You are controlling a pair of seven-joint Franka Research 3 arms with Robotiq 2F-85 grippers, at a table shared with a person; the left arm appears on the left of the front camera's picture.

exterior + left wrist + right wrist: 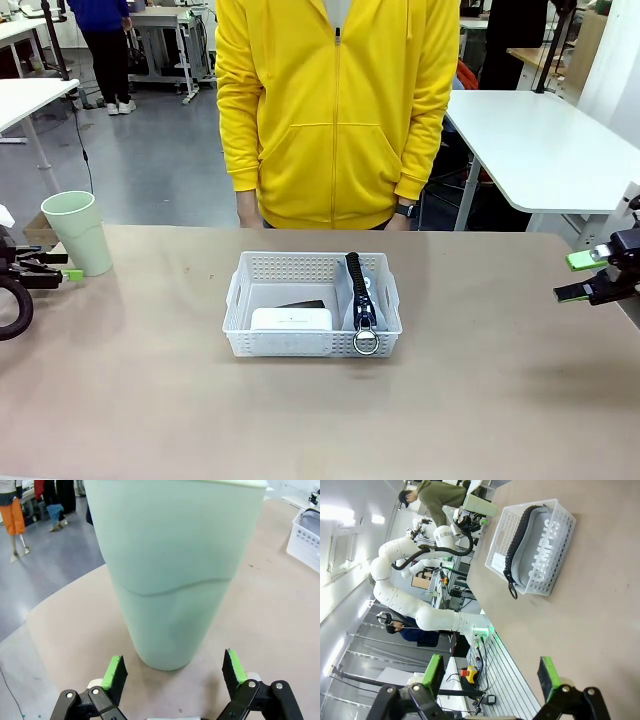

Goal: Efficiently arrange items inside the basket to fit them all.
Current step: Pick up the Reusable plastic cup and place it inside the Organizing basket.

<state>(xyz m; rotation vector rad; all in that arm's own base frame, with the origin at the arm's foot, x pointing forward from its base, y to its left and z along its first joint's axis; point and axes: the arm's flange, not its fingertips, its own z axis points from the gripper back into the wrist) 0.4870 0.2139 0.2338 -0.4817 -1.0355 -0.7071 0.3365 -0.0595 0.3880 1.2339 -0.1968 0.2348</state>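
The white perforated basket (312,266) sits mid-table, in front of a person in a yellow hoodie. Inside it, the white box (291,319) lies front left, with the small black object (300,304) behind it. The grey pouch (362,296) stands on edge along the right side, its metal ring (365,342) over the front rim. The pale green cup (78,232) stands upright at the far left. My left gripper (58,268) is open just in front of the cup (175,570), with fingers (113,674) on either side of its base, apart from it. My right gripper (582,277) hangs open at the far right, well away from the basket (501,534) and pouch (540,555).
The person's hands hang at the far table edge behind the basket. Bare tabletop (480,380) surrounds the basket on all sides. My left arm (390,559) shows across the table in the right wrist view. Other tables and people stand in the background.
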